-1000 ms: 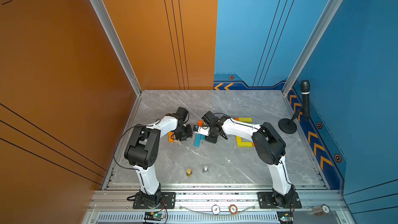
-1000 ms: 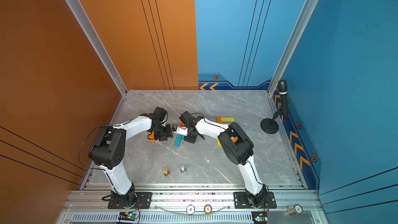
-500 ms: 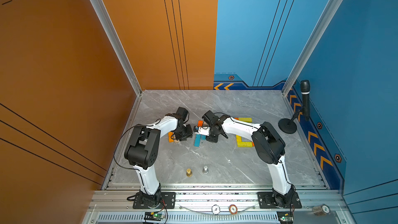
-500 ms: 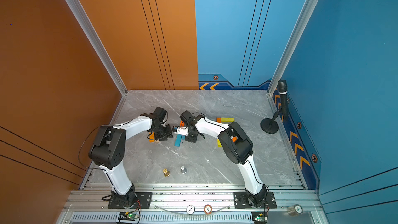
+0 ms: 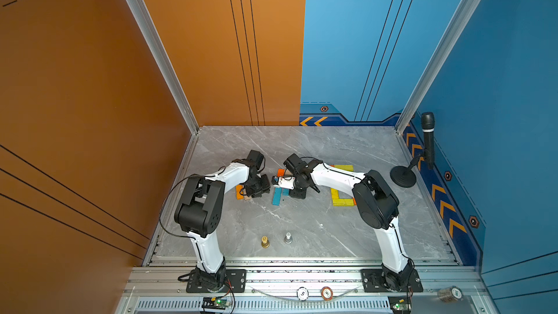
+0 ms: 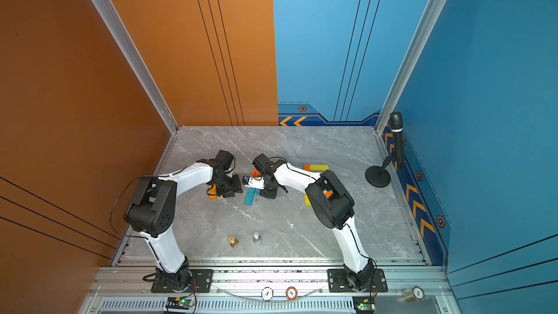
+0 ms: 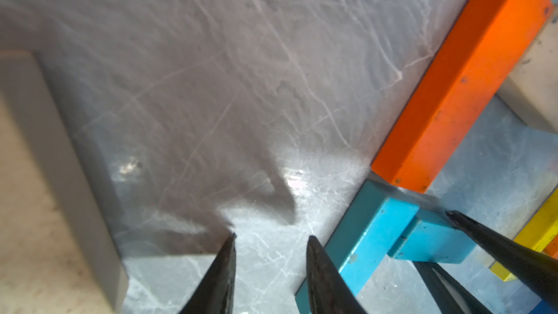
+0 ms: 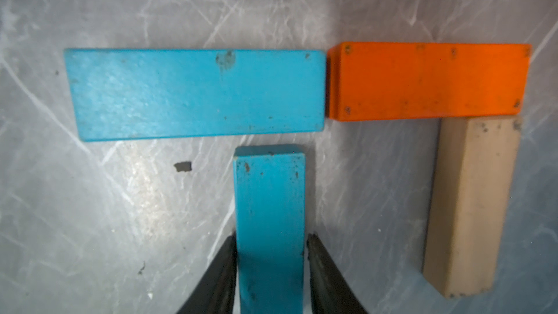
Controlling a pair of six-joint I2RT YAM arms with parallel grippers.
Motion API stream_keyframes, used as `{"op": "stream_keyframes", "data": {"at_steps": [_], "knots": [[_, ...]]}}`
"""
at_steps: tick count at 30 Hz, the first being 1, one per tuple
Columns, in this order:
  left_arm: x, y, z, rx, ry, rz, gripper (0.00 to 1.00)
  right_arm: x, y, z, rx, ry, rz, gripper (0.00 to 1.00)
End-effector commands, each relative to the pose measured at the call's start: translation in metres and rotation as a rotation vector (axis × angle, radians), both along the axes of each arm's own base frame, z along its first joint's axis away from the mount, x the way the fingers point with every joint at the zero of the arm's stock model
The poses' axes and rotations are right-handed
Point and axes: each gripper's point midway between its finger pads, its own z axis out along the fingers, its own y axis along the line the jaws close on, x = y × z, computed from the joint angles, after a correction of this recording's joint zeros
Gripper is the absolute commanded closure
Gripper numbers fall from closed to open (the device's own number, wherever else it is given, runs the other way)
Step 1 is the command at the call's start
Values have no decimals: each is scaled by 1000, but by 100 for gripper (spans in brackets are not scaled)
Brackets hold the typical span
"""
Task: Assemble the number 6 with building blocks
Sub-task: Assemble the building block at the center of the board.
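Your right gripper (image 8: 271,237) straddles a teal-blue wooden plank (image 8: 268,194). One fingertip is against it and the other barely apart, so you cannot tell whether it grips. That plank's end stops just short of the long side of a second teal-blue plank (image 8: 196,95) lying flat. The flat plank butts end to end against an orange wooden plank (image 8: 428,81), and a plain tan plank (image 8: 474,203) meets the orange one at a right angle. Your left gripper (image 7: 271,237) hangs nearby over the grey marble tabletop (image 7: 211,70), its jaws narrow and holding nothing.

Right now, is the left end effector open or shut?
Open. The left end effector shows fingertips apart in its wrist view, bare table between them, nothing gripped.
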Motion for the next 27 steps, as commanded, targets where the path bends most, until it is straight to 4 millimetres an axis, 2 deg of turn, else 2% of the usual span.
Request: {"op": "stream_keyframes", "data": {"at_steps": [1, 5, 8, 11, 12, 15, 18, 20, 21, 24, 27], "knots": [[-16, 2, -12, 25, 64, -6, 60, -4, -5, -7, -27, 40, 7, 56], [-13, 4, -1, 21, 39, 0, 60, 0, 2, 6, 8, 22, 2, 52], [-10, 7, 13, 29, 17, 0, 60, 2, 9, 24, 60, 3, -3, 49], [-7, 13, 28, 39, -11, 2, 57, 4, 14, 48, 132, -13, -32, 49], [-7, 15, 33, 46, -19, 1, 56, 5, 15, 63, 167, -30, -45, 49], [-8, 20, 46, 69, -37, -10, 53, 11, 9, 88, 250, -65, -144, 48], [-11, 26, 58, 98, -51, -32, 46, 18, -6, 107, 332, -110, -313, 48], [-13, 32, 66, 123, -60, -43, 40, 17, -20, 110, 355, -130, -437, 47], [-14, 35, 70, 134, -66, -51, 37, 29, -43, 110, 356, -158, -555, 47], [-18, 42, 80, 164, -69, -77, 32, 26, -72, 99, 317, -163, -764, 47], [-23, 47, 87, 186, -78, -102, 27, 19, -92, 83, 259, -173, -936, 47]]}}
